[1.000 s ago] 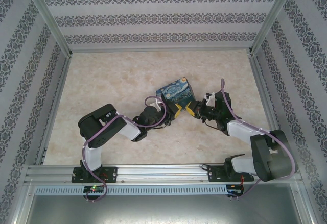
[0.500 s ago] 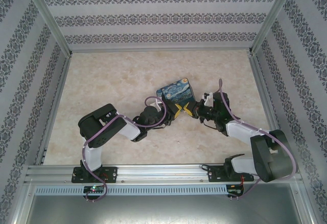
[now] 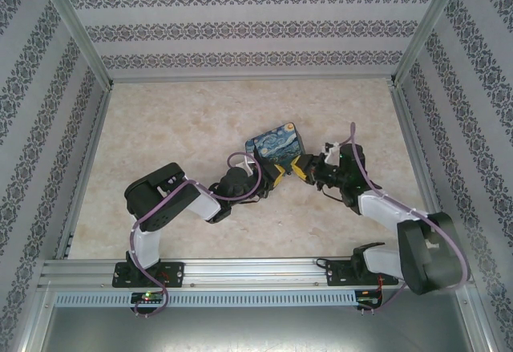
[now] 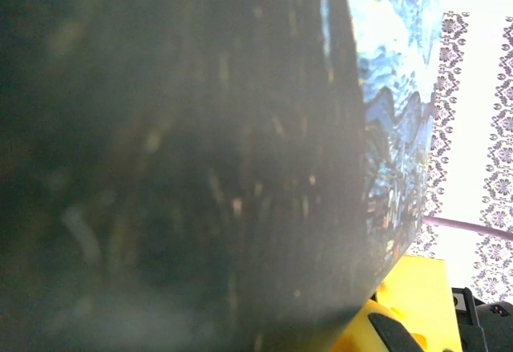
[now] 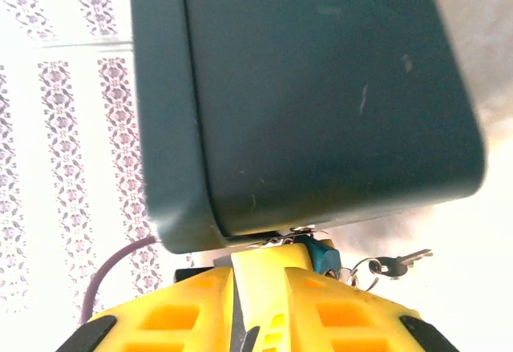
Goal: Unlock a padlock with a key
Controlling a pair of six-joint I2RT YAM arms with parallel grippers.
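Patterned wallpaper walls (image 3: 240, 31) close in a pale marbled bench (image 3: 176, 127). At the middle of the top view, just right of centre, a box with a painted lid stands on that bench. The left claw (image 3: 273, 174) is clamped on the small padlock at the box's front, and its wrist camera is pressed against the dark side wall.

Over the last second the padlock and left claw have hardly stirred. The right claw (image 3: 302, 167) nudged in toward the box's lower right corner, then shifted slightly up and right in the frame, while its elbow swung toward the lower right corner. That looks like a re-seating of the key (image 5: 321, 252), not a turn, so the lock probably remains shut. No shackle is visible to confirm this.

In the right wrist view, the small bluish padlock sits at the yellow fingertips, by the box's lower edge. I cannot tell whether the fingers pinch it or merely flank it. A key (image 5: 405, 260) dangles on a ring to the right.

The box's printed lid faces up toward the overhead camera. Being squarish, the box has little long axis.
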